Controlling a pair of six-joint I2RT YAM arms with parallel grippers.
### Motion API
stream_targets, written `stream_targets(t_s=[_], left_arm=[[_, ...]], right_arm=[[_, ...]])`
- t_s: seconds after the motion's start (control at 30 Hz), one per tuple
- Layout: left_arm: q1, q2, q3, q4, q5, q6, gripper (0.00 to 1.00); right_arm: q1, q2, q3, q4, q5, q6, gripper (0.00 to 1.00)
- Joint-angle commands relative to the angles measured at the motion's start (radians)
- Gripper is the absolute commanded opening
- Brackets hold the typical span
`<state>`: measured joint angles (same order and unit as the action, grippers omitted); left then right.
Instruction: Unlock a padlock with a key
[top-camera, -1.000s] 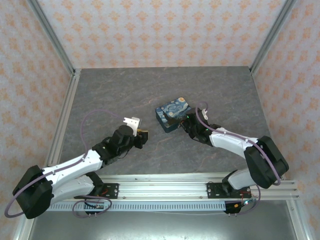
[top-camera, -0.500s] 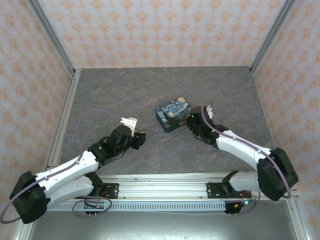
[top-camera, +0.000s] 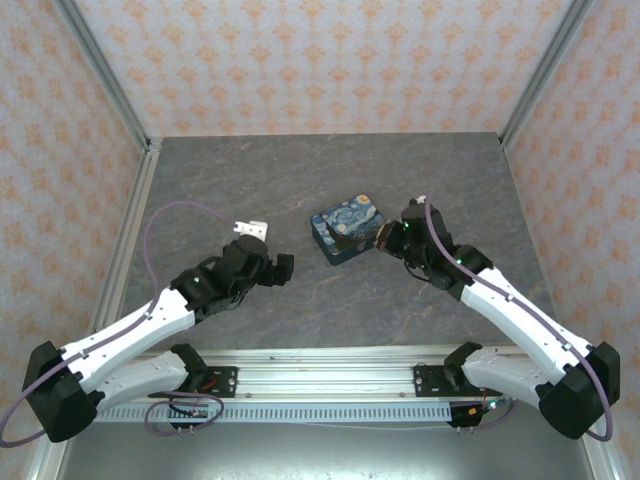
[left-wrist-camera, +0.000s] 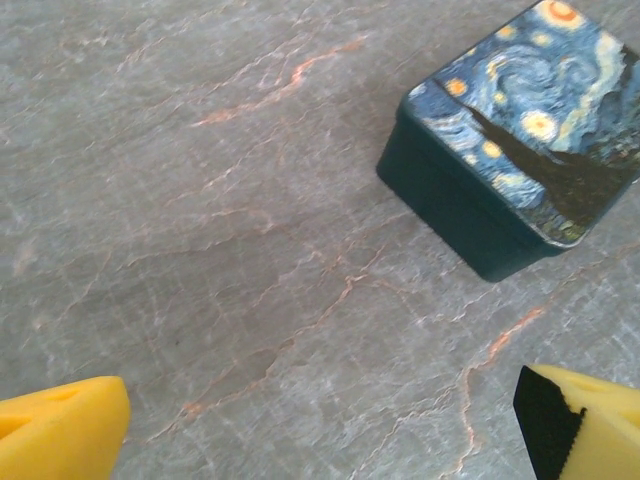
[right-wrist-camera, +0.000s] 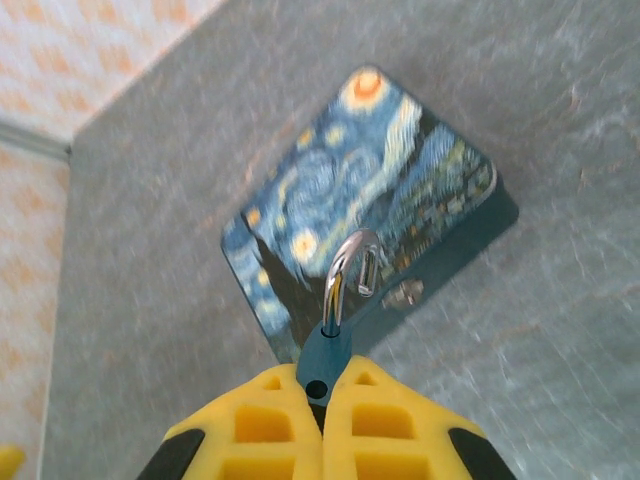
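R claw (right-wrist-camera: 325, 400) is clenched on padlock (right-wrist-camera: 322, 358): teal body pinched btwn the yellow tips, steel shackle (right-wrist-camera: 345, 270) sticking out fwd. Lock's long axis is run straight out from the tips twd tin (right-wrist-camera: 330, 200). Shackle is seen against the painted lid; whether it's over lid or just beside can't be told. One shackle leg is seated in body, other end looks short & free, so lock is judged poss. already sprung, not certain.

No key is seen; tin's clasp, a small pale metal bit, is seen at lid's edge, just beside shackle. It lies just ahead & slightly right of R claw in wrist view, far nearer R arm than L.

L claw (left-wrist-camera: 320, 430) is spread wide, nothing btwn tips, poised above bare table (left-wrist-camera: 200, 200), w/ tin up & to right in its wrist view. In top view L claw is set well apart on tin's left; R claw is right at tin's right side. No clutter is seen on table btwn L claw & tin. Tin itself stands btwn L claw and lock, so any L-arm reach for lock would need routing over or round it.
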<state>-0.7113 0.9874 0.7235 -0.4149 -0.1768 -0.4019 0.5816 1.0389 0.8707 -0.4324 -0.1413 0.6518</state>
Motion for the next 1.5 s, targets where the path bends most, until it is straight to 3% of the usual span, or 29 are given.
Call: stream_targets(t_s=[0.0,0.2,0.47,1.03,1.3,1.47], left_arm=[[0.009,0.005,0.044,-0.109,-0.059,-0.062,1.0],[0.009,-0.009,0.044,-0.154,-0.069,-0.125,1.0],[0.009,-0.075,-0.026,-0.123,-0.06,-0.211,1.0],[0.009,-0.024,-0.115,-0.022,-0.019,-0.271,1.0],[0.009,-0.006,-0.119,0.001,-0.006,-0.275,1.0],[0.01,-0.004,-0.119,-0.003,-0.003,-0.275,1.0]], right_arm=[[-0.003,-0.004,-0.011,-0.088,-0.174,-0.095,0.0],[0.0,-0.02,-0.114,-0.033,-0.374,-0.079,0.0],[0.047,-0.017,-0.27,0.05,-0.42,-0.055,0.0],[0.047,0.262,-0.279,0.127,-0.44,-0.259,0.0],[0.029,0.355,-0.237,0.059,-0.376,-0.346,0.0],[0.027,0.375,-0.212,0.013,-0.332,-0.351,0.07]])
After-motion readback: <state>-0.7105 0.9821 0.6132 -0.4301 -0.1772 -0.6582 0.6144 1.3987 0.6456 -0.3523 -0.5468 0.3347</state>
